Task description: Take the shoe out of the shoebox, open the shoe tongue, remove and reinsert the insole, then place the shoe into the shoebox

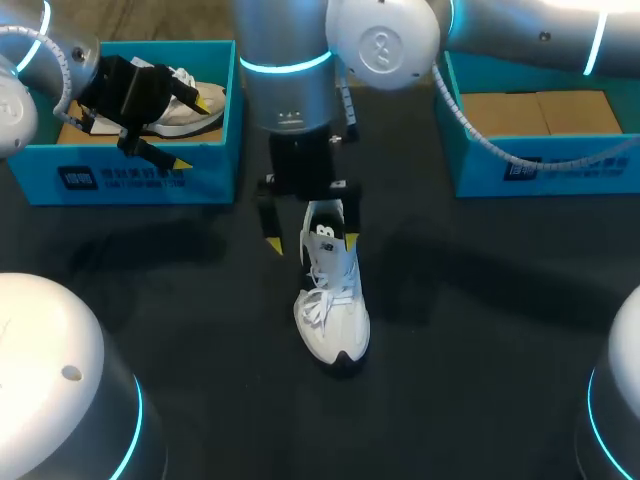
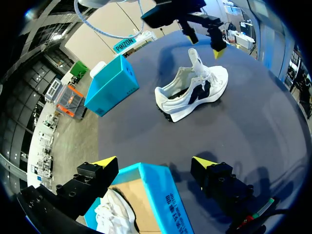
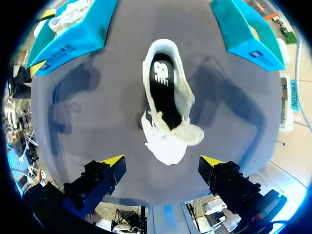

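Observation:
A white shoe (image 1: 332, 305) lies on the dark table, toe toward the near edge. Its tongue stands up, and the dark insole (image 3: 162, 90) shows inside the shoe (image 3: 168, 141). My right gripper (image 1: 311, 241) hangs open over the heel, a finger on each side and nothing between them; the shoe sits just ahead of the gripper (image 3: 162, 161) in its wrist view. My left gripper (image 1: 192, 132) stands open over the front wall of the left blue shoebox (image 1: 130, 175). That wall (image 2: 163, 197) sits between its fingers (image 2: 155, 163). The shoe (image 2: 192, 90) lies farther ahead.
A second white shoe (image 1: 188, 112) lies inside the left shoebox, beside my left gripper. Another blue shoebox (image 1: 540, 160) stands at the back right with a brown cardboard bottom and no shoe. Dark table surface surrounds the shoe in the middle.

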Available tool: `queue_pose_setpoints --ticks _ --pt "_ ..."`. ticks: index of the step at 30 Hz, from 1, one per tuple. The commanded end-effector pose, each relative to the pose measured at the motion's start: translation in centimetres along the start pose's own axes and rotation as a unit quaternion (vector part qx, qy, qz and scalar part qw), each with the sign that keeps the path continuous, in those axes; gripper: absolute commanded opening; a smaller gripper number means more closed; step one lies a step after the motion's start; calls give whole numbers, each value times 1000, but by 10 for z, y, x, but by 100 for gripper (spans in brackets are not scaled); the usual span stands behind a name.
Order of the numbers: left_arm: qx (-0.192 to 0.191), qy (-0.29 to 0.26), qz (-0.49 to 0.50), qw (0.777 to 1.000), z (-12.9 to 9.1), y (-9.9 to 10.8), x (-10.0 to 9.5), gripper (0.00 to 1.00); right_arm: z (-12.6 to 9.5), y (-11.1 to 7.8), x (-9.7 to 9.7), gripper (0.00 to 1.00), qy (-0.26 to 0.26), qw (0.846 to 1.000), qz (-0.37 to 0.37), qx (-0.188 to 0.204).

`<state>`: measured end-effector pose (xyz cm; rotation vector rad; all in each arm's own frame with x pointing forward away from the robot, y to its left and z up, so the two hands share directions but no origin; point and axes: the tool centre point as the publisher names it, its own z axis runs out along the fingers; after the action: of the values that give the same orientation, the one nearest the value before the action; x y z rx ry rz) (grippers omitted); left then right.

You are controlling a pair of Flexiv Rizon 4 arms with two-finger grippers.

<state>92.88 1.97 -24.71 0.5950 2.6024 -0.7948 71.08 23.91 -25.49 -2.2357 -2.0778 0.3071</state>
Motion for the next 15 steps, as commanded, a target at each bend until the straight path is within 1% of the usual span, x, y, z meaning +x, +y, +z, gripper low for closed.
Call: queue_pose_setpoints --ticks 1,9,10,11,12,13,15 --pt "-2 1 0 1000 0 -1 0 100 11 -11 -5 100 15 1000 7 -2" --pt "-2 1 0 1000 0 -1 0 100 37 -12 -7 100 32 999 8 16" --pt "-2 1 0 1000 0 -1 0 100 39 -12 -8 97 32 999 9 17" --pt "-2 1 0 1000 0 -1 0 100 41 -12 -10 75 32 999 11 17" --pt "-2 1 0 1000 0 -1 0 100 44 -12 -12 61 32 999 15 16" --pt "-2 1 0 1000 0 -1 0 100 45 -12 -14 50 32 999 17 14" --pt "-2 1 0 1000 0 -1 0 100 48 -10 -17 44 32 999 21 13"
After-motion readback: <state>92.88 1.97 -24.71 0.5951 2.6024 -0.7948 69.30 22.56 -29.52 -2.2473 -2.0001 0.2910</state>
